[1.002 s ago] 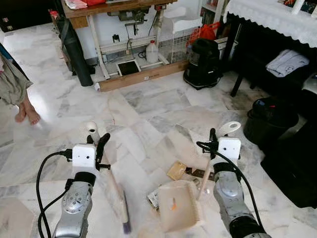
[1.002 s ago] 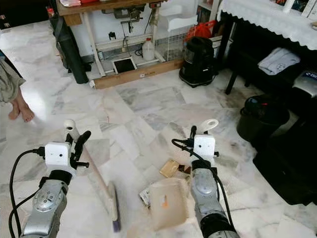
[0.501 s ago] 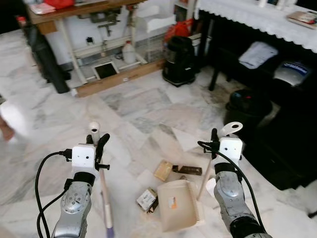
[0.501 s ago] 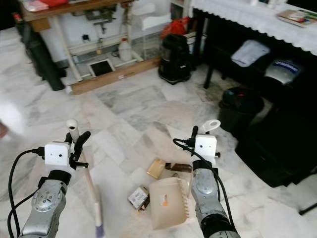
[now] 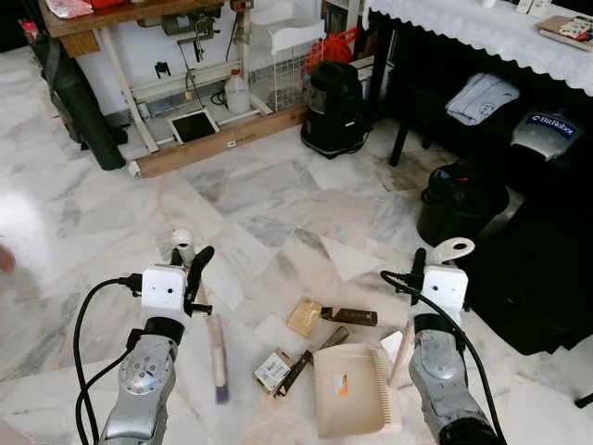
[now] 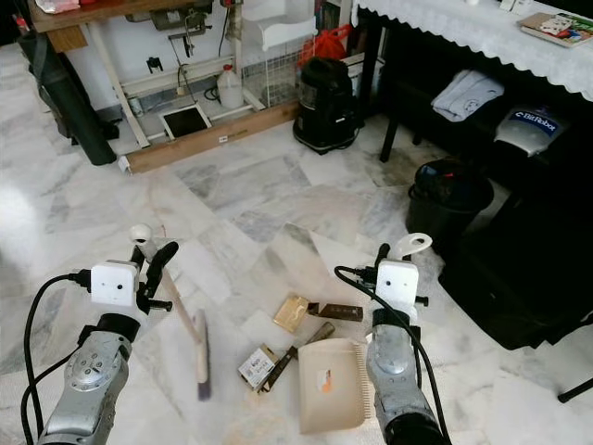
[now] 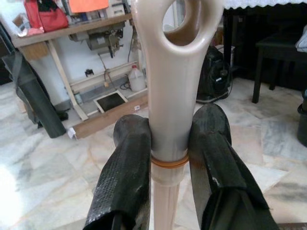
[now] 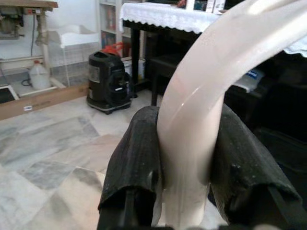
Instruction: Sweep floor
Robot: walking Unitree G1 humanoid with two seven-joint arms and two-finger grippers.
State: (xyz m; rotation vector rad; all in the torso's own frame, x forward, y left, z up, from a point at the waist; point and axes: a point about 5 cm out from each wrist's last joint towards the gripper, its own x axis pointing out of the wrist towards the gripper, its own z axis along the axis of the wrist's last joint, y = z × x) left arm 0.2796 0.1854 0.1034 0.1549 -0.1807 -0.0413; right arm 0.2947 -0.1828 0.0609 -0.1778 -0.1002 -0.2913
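Since half a second earlier your broom head had swung in toward the litter, and the dustpan had slid a little to the right. Nearest you, the left gripper [image 7: 168, 158] was clamped on the cream broom [image 5: 215, 345] just below its looped handle end, brush down on the marble floor [image 5: 278, 185]. The right gripper [image 8: 184, 158] was closed on the handle of one beige, comb-edged dustpan [image 5: 347, 389], lying flat. Beside the pan lay several scraps, among them a small box [image 5: 271, 370], a dark stick [image 5: 306, 360], a tan square [image 5: 304, 316] and a dark bar [image 5: 348, 317]. Farther off stood one black bucket [image 5: 460, 199], one black vacuum [image 5: 334, 109] and a wooden desk [image 5: 139, 19].
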